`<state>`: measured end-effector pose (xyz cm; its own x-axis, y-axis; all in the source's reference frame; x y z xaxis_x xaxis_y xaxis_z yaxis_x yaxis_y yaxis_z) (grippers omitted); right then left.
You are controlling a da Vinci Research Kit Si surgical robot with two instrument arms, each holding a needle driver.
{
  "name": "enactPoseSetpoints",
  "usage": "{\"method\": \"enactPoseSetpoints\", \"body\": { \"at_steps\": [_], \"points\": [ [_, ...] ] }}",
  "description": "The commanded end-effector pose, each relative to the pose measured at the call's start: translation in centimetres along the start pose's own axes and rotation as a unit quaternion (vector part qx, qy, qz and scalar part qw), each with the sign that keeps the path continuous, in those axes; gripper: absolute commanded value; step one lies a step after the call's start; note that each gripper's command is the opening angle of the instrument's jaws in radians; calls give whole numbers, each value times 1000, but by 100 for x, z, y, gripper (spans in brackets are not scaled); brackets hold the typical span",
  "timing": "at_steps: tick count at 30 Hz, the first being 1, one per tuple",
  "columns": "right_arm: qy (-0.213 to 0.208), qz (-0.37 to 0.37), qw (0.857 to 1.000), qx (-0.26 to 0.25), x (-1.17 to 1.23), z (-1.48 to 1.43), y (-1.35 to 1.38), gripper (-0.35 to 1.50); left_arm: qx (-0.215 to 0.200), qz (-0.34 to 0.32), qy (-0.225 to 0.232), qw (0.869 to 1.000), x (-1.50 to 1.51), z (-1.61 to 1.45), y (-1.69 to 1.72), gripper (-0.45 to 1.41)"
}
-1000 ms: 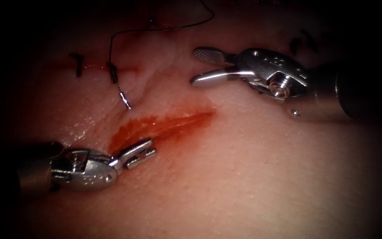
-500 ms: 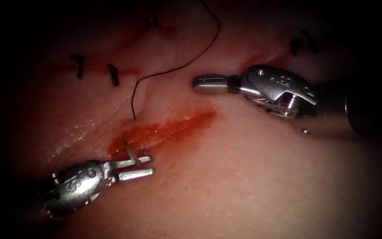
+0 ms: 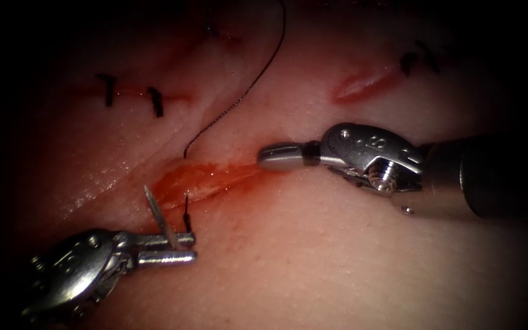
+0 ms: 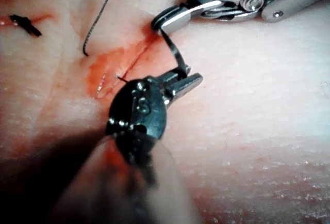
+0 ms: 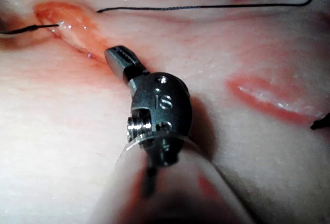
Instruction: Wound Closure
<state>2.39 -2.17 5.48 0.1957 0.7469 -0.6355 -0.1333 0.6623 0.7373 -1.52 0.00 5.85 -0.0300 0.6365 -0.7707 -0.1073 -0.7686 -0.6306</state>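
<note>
Vs 0.5 s ago: left claw [image 3: 181, 249] sits lower and further left, w/ the needle [image 3: 159, 215] drawn up out of the tissue [image 3: 349, 256]; more steel shows above the jaws. Right claw [image 3: 270, 156] has dropped from far of the cut [image 3: 215, 177] to its right end, tip just touching the red fluid [image 3: 184, 180]. Thread [image 3: 239, 98] now runs straighter from far edge down to the cut's far lip.

Left claw: jaws nearly closed, clamped on the needle close to its tail end; a short black thread stub rises from the grip. Needle is thin, bright, curved, standing tilted up-left, free of the tissue, on the cut's near-left side. In the left wrist view the needle [image 4: 175, 54] arcs from the left claw [image 4: 183, 82] toward the right claw [image 4: 167, 22].

Right claw: jaws closed, holding nothing; smooth rounded steel.

Tissue: pale, glossy, finely pebbled. Cut is a shallow slanted slit, wet. Two dark stitches [image 3: 131, 96] far-left, a smaller second slit [image 3: 362, 84] far-right.

Room: wide bare tissue near and right; tight between claws at the cut.
</note>
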Motion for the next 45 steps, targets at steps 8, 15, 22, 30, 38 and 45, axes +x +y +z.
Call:
{"method": "enactPoseSetpoints", "body": {
  "at_steps": [8,15,22,30,38,45],
  "points": [
    [47,98,994,-7,11,7,-4,81,66,186,-38,980,43,2,0,-45],
    [80,172,982,4,31,4,-10,57,108,313,-84,940,90,0,-8,-45],
    [94,249,964,14,49,0,-11,57,138,397,-126,899,102,8,-19,-45],
    [106,334,936,23,60,1,-12,130,153,481,-184,844,58,34,-11,-45],
    [102,375,920,42,60,15,-19,131,167,538,-227,795,13,60,-19,-45],
    [90,377,919,73,60,37,-29,118,164,574,-258,760,-2,74,-22,-45]
  ]
}}
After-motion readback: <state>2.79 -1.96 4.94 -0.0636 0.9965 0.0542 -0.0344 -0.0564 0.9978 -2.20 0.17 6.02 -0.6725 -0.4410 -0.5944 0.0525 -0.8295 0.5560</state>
